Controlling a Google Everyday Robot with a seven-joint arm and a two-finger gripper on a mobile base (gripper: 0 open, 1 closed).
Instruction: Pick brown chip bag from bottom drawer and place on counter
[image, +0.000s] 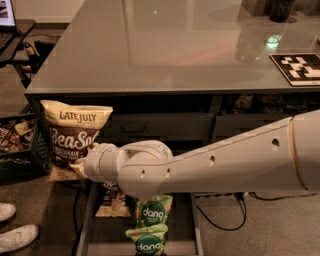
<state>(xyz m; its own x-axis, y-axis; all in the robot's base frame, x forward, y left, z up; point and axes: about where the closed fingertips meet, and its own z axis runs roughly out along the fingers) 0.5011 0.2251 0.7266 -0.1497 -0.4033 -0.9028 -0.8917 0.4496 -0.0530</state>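
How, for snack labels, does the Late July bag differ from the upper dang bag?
The brown chip bag is brown, cream-topped; the upper dang bag is green, smaller. The gripper holds the brown chip bag upright, left of the bottom drawer; the dang bag lies inside. Both are snack bags.
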